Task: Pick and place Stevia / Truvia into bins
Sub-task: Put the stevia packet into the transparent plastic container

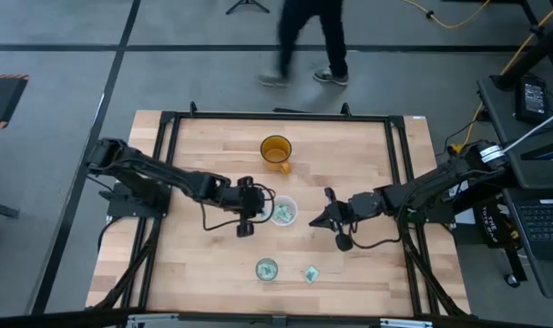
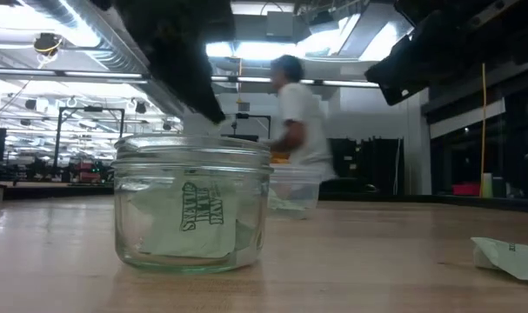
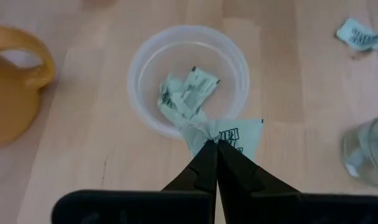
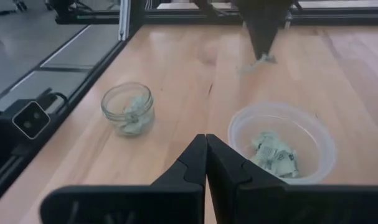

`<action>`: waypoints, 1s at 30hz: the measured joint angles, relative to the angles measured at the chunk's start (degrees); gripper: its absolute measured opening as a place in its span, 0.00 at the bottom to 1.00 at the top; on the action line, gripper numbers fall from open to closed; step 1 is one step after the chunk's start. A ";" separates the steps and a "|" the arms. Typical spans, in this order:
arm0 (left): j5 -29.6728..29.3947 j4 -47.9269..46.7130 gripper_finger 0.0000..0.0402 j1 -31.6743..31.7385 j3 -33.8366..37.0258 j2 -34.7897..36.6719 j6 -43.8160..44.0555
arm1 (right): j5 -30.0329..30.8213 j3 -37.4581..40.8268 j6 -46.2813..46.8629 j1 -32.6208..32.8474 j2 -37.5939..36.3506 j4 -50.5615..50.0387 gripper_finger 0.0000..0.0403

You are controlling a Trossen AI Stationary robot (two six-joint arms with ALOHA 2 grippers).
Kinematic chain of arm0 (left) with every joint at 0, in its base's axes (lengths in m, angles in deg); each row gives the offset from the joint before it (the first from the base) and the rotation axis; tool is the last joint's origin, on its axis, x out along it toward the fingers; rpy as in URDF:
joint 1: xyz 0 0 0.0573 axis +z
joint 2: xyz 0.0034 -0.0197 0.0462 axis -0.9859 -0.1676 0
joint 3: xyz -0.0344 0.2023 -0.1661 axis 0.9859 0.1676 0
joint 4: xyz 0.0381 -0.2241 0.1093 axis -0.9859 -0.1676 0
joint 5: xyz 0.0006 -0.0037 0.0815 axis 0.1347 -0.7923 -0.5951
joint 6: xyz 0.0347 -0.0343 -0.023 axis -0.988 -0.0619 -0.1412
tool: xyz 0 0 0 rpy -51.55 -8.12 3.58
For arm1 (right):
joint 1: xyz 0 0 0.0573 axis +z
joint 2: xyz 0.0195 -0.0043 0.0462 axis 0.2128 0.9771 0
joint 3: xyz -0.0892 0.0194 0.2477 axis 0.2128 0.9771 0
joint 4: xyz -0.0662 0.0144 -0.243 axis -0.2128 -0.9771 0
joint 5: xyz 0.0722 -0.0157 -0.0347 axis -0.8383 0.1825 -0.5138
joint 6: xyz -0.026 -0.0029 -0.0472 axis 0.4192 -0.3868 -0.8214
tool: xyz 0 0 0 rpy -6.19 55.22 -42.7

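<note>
Pale wood desk, seen from above: the left pincer hangs just beside the wide whitish translucent plastic bin, on its left, while the right pincer sits near the same bin on the opposite side, a little farther off. A smaller clear glass jar with greenish contents stands nearer the front edge, and one loose green-and-white paper sachet lies flat on the desk just beside it; an orange translucent cup stands well apart toward the back. Low view: the glass jar fills the foreground with a printed sachet inside it, the loose sachet at the right edge; pincer tips not legible here. Left wrist view: the left pincer is pinched narrow on the corner of a green-and-white sachet, which hangs just outside the near rim of the whitish bin; several sachets already lie inside. Judgement: the held sachet needs a short advance straight ahead over the rim before release; its long axis runs across the line of approach. Right wrist view: the right pincer is closed on nothing, with the whitish bin just ahead and to one side.
</note>
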 joint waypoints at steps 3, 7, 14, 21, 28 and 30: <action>0.76 0.16 0.00 1.17 -1.44 -2.50 -1.37 | 0.03 0.00 0.17 0.35 0.04 -0.82 0.03; 1.87 -1.00 0.00 2.15 -6.45 -6.30 -3.62 | 0.09 0.00 1.95 0.31 0.06 -2.16 0.03; 3.49 -7.69 0.00 3.46 -18.53 -13.87 -9.09 | 0.20 0.00 3.48 0.81 0.08 -2.44 0.03; 3.40 -9.86 0.00 4.40 -25.25 -19.90 -14.16 | 0.13 0.00 2.83 2.56 0.10 -2.07 0.03; 1.73 -10.01 0.00 5.01 -25.26 -23.74 -16.08 | 0.13 0.00 1.80 2.91 0.13 -1.99 0.03; 1.38 -10.95 0.00 5.34 -25.26 -24.26 -16.08 | 0.13 0.00 1.78 2.91 0.13 -2.01 0.03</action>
